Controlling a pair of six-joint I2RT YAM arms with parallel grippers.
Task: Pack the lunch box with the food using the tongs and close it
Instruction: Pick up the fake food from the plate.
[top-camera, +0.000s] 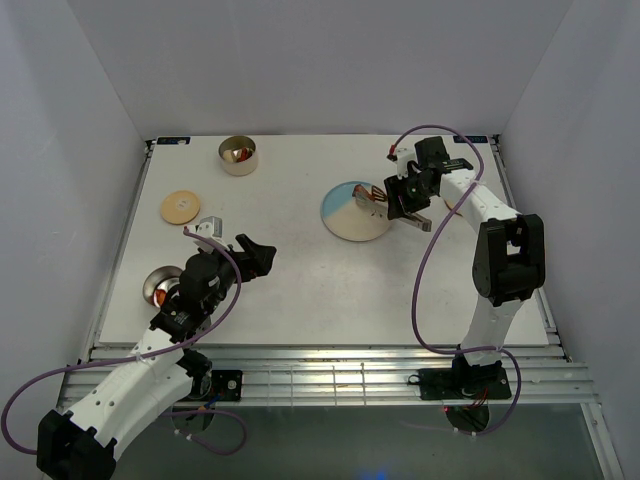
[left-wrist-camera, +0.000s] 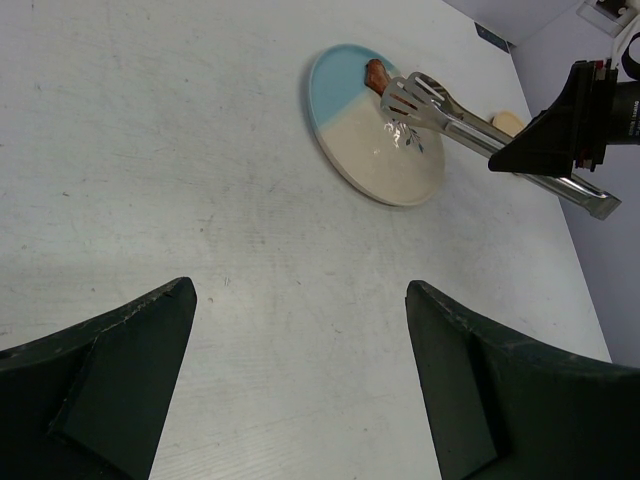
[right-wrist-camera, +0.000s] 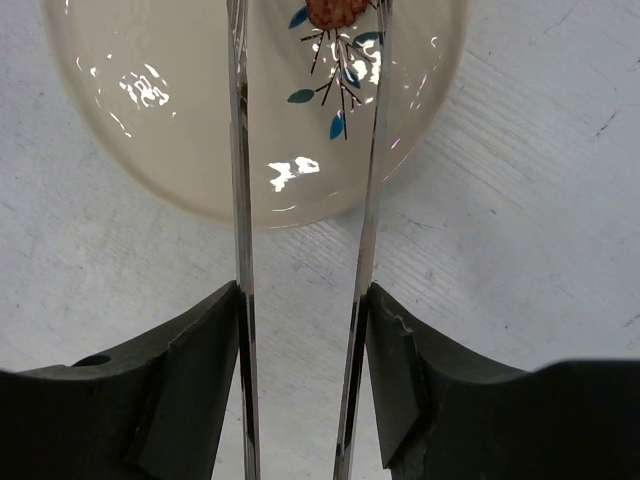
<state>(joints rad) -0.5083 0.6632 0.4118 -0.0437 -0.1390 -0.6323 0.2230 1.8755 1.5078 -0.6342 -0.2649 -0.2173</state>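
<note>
Two arms are over the white tabletop (top-camera: 300, 300), and only the right one has anything in its grasp. The right end effector (top-camera: 408, 192) is clamped on the tongs (top-camera: 385, 203). In the right wrist view its two dark fingers (right-wrist-camera: 200, 340) press against the outer sides of the two thin silver arms and hold them partly squeezed, with a gap still between them. The tongs reach out over the cream-and-blue plate (top-camera: 345, 222), which sits right of centre. Their slotted tips (left-wrist-camera: 415, 95) are at a brown piece of food (left-wrist-camera: 375, 73) lying near the plate's far rim, where the blue meets the cream. I can't tell whether the tips touch it. From the right wrist the piece shows between the two tong arms at the top edge.

The left end effector (top-camera: 258, 255) hangs above bare tabletop at the near left, well apart from the plate. Its jaws are spread wide with nothing between them.

One shiny steel tin (top-camera: 237, 155) stands open at the far edge, left of centre, with something reddish inside. Another tin (top-camera: 158, 285) sits at the near left, partly hidden behind the left arm, and also shows an orange-red bit inside. A round wooden lid (top-camera: 180, 207) lies flat between them. What looks like a second wooden lid (top-camera: 452, 207) peeks out just beyond the right end effector, mostly hidden.
</note>
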